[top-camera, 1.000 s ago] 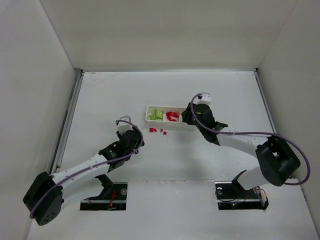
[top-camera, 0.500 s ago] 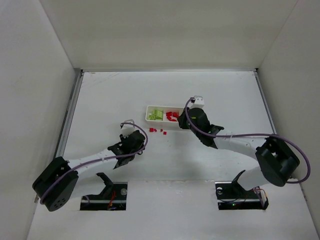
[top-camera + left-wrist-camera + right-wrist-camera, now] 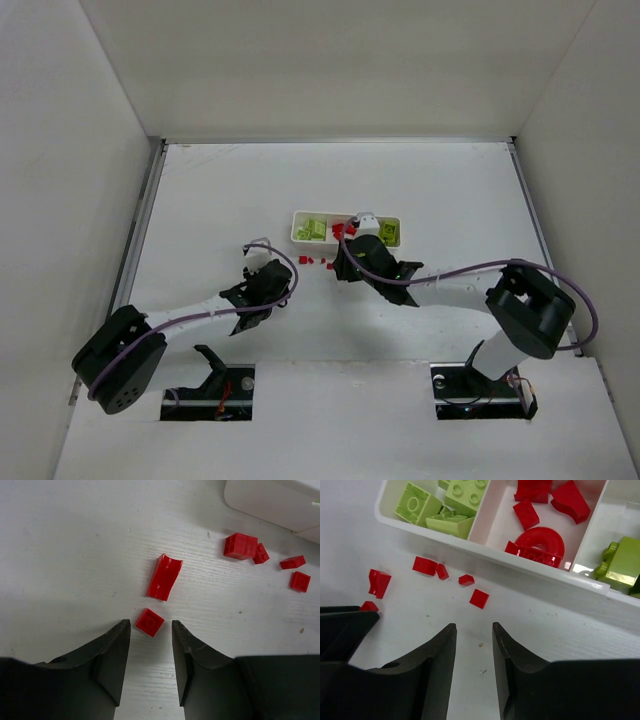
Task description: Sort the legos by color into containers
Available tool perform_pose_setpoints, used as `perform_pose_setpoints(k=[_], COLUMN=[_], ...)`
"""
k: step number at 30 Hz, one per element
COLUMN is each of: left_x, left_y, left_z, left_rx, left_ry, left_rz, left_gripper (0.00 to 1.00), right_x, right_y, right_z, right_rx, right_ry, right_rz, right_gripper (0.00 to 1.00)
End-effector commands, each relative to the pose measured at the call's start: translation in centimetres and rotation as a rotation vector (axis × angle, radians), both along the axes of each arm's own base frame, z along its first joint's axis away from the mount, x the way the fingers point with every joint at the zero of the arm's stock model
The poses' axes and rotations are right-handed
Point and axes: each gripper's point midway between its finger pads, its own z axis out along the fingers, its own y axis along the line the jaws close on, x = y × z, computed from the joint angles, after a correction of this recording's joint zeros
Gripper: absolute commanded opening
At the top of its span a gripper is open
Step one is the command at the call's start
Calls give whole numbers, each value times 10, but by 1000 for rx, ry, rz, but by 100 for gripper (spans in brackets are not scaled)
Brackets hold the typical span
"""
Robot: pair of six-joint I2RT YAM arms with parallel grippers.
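Left pincer open, low at the bottom of its wrist view, one small red lego lying on the tabletop at its tips. Right pincer open over scattered red legos. Beyond, in the upper frame, the tray holds lime, red and lime pieces by compartment.

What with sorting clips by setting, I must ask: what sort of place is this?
Probably a robot lab test cell: plain white walls box in a white table, two arms are mounted at its near edge, and the props are a tray and small legos.
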Motion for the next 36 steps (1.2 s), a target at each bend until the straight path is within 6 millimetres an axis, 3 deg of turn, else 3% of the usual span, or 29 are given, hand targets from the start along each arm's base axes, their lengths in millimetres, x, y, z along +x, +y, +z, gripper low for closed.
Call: perform_pose_setpoints(k=[1,14,25,36], left_x=[3,8,4,0], left_y=[4,3,1,0], left_z=[3,3,6,19], left_rx=[-14,11,-8,-59], left_ry=[-17,-13,-22,-72], left_rz=[18,9,-16,-31], left_gripper=[35,31,20,18], right_x=[7,10,18,21], right_y=[16,30,23,23], right_z=[17,-15,-30,-43], right_rx=[36,23,-79,-213], right_ry=[-32,70,89,106], right_rz=[14,-8,-81,-125], right_gripper=[42,45,44,42])
